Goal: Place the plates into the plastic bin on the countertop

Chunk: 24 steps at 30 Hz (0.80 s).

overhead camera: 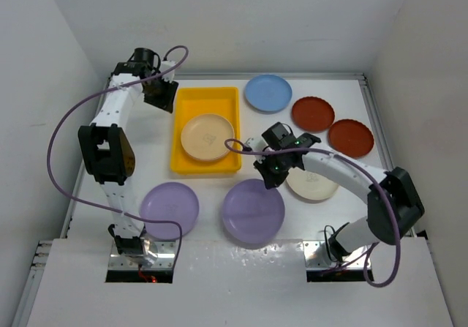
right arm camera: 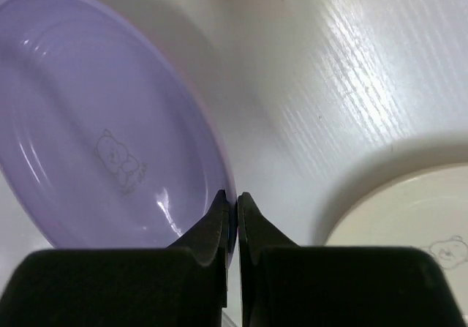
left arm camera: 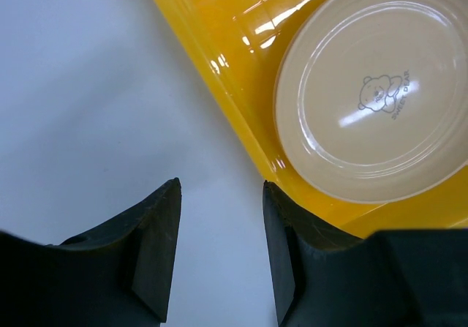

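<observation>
The yellow plastic bin (overhead camera: pixel 207 95) (left arm camera: pixel 212 34) holds one peach plate (overhead camera: pixel 208 137) (left arm camera: pixel 373 93). My right gripper (overhead camera: pixel 269 176) (right arm camera: pixel 235 195) is shut on the right rim of a lavender plate (overhead camera: pixel 253 213) (right arm camera: pixel 95 122) at the front middle of the countertop. A cream plate (overhead camera: pixel 314 186) (right arm camera: pixel 409 217) lies just right of it, partly under the right arm. My left gripper (overhead camera: pixel 162 95) (left arm camera: pixel 221 192) is open over bare countertop, beside the bin's left wall, with nothing between its fingers.
A second lavender plate (overhead camera: pixel 170 208) lies at the front left. A light blue plate (overhead camera: pixel 268 93) sits beside the bin's back right corner, and two dark red fluted plates (overhead camera: pixel 313 113) (overhead camera: pixel 351 137) lie at the right. White walls enclose the countertop.
</observation>
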Each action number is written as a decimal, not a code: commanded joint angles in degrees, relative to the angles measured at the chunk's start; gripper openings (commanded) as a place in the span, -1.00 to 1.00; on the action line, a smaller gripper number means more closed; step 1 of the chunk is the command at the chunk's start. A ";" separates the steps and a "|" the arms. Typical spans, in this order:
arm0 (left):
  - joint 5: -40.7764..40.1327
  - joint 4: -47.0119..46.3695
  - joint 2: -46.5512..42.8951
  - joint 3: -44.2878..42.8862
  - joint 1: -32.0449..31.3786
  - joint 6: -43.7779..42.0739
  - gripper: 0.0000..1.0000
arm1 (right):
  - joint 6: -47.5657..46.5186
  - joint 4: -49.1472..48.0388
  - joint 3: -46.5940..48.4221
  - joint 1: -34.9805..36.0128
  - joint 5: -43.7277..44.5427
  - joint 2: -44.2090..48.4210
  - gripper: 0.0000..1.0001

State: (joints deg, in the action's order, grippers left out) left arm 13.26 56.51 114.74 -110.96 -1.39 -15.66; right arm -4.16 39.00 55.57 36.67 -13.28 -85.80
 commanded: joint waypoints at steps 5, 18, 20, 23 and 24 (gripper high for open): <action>5.90 -2.37 -3.03 -0.23 5.25 2.56 0.02 | 5.81 1.36 15.96 -4.76 -9.48 4.24 -1.00; 2.74 -4.74 -5.84 5.30 10.70 5.55 0.02 | 43.62 -15.71 41.97 -5.29 6.41 -25.11 -1.00; 2.04 -5.27 -5.84 6.01 11.32 5.55 0.02 | 45.98 -16.07 44.95 -5.03 6.95 -28.87 -1.00; 1.42 -5.80 -6.89 7.33 11.85 5.55 0.02 | 46.26 -15.01 46.82 -4.24 10.10 -32.49 -1.00; 1.42 -5.80 -6.90 7.94 12.37 5.55 0.02 | 46.26 -15.10 47.78 -3.62 10.55 -33.46 -1.00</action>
State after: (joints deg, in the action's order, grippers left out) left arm 15.18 52.40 111.68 -103.85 9.78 -10.85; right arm 37.47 26.20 98.76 31.59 -6.33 -118.72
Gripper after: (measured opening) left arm 0.510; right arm 0.020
